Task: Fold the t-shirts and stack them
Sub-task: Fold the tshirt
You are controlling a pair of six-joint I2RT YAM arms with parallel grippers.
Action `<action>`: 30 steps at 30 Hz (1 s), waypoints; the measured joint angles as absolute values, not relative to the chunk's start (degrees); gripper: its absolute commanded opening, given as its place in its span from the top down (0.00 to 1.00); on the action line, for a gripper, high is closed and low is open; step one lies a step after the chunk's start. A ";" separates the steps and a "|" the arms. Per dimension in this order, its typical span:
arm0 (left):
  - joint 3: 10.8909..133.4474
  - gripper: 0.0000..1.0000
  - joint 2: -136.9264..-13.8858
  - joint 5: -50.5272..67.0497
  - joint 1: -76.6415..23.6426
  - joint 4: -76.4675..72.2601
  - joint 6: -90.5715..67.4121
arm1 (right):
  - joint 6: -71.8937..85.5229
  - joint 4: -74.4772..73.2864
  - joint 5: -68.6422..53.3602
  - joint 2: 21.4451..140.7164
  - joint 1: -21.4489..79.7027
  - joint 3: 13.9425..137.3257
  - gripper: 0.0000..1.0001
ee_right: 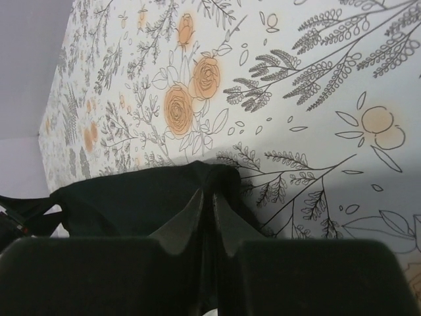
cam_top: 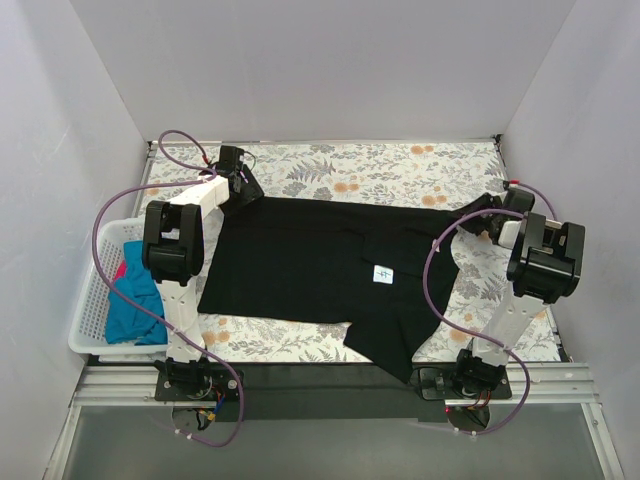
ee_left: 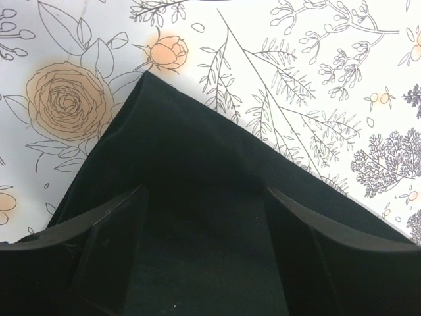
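Observation:
A large black t-shirt [cam_top: 320, 265] lies spread on the floral table cover, its white label [cam_top: 383, 273] facing up. My left gripper [cam_top: 243, 183] is open over the shirt's far left corner [ee_left: 148, 105]; the cloth lies flat between its wide-apart fingers [ee_left: 112, 224]. My right gripper [cam_top: 482, 212] is shut on the shirt's far right edge [ee_right: 217, 172], with the cloth pinched up between its fingertips. A teal-blue t-shirt [cam_top: 133, 305] and a bit of pink-red cloth [cam_top: 121, 270] lie in the basket at the left.
A white lattice basket [cam_top: 92, 300] stands at the table's left edge. The floral cover [cam_top: 380, 170] runs to the white back and side walls. A purple cable loops by each arm. The shirt's near corner [cam_top: 385, 350] hangs toward the front edge.

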State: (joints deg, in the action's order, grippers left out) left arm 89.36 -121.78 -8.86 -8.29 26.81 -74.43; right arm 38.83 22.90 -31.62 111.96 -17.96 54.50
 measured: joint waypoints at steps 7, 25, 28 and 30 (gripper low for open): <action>89.32 0.24 -120.44 -8.62 -8.08 28.51 -73.01 | 32.10 14.37 -26.50 103.11 -17.58 54.98 0.62; 72.88 0.23 -98.04 -7.68 -17.74 29.52 -72.36 | 24.25 -6.55 -14.79 81.23 -2.63 40.58 0.62; 70.39 0.23 -96.01 -5.52 -23.53 29.10 -74.04 | 23.77 -7.60 -15.14 80.79 -1.67 38.94 0.62; 69.87 0.23 -96.05 -3.57 -28.01 28.12 -75.57 | 23.57 -7.77 -15.22 80.55 -1.21 38.02 0.62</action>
